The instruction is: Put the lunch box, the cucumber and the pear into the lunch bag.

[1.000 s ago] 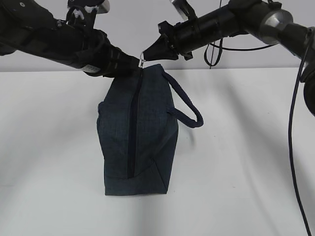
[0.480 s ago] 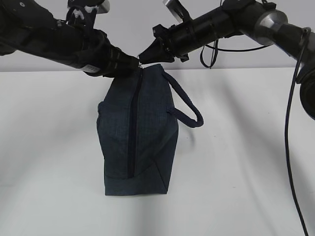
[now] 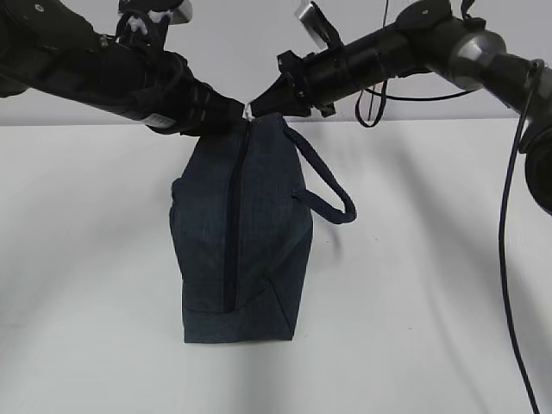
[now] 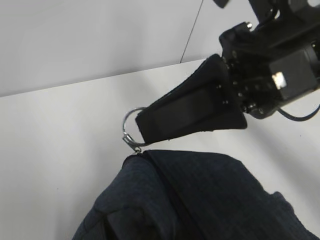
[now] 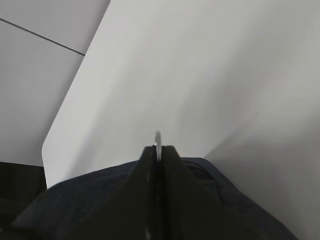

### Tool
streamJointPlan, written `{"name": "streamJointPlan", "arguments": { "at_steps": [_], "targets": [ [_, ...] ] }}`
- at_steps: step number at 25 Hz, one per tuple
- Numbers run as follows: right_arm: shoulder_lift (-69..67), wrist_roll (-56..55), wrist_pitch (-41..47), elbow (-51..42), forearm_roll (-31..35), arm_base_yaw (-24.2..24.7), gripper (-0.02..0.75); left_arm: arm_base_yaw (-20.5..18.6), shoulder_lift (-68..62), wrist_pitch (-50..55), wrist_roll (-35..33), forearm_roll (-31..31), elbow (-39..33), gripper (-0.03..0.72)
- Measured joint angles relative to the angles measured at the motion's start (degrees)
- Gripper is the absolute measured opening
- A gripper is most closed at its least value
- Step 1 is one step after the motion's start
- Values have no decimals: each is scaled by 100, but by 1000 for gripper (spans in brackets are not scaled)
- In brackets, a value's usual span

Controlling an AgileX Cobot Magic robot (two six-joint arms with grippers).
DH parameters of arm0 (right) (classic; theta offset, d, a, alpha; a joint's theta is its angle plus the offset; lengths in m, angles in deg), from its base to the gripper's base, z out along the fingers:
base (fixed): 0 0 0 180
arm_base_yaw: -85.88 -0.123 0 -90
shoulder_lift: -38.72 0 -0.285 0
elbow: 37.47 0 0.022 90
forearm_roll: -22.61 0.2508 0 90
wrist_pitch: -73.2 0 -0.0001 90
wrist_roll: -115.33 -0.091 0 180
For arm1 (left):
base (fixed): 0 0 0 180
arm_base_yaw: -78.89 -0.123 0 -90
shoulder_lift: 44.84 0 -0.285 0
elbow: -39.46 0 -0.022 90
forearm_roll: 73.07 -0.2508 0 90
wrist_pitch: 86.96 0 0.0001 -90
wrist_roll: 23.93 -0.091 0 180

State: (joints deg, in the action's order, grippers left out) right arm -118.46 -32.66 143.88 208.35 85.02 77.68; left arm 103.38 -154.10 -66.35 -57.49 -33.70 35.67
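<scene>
Both wrist views show right tool pinching ring pull; left tool's state unclear

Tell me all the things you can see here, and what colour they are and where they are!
lunch bag: one, dark navy, middle of the table, zipper shut.
loop handle: one, navy, sticking out on the bag's right side.
ring pull: one, silver, at the top end of the zipper.
table: one, white, under the bag.
cables: a few, black, hanging at the right.
left gripper: one, black, at the bag's top left corner, closed on the fabric.
right gripper: one, black, pinching the ring pull.
</scene>
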Motion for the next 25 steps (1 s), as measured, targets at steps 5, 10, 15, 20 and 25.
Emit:
{"name": "streamJointPlan", "arguments": {
  "at_steps": [5,10,15,20,25],
  "targets": [
    [-245,10,-20,0,111,104,0,0,0,0,0,0,0,25],
    [-307,22,-20,0,165,125,0,0,-4,0,0,0,0,25],
    [-355,35,14,0,177,153,0,0,-4,0,0,0,0,25],
    [-512,-69,63,0,262,200,0,0,25,0,0,5,0,25],
    [-676,-246,69,0,196,200,0,0,112,6,0,5,-5,25]
  ]
}}
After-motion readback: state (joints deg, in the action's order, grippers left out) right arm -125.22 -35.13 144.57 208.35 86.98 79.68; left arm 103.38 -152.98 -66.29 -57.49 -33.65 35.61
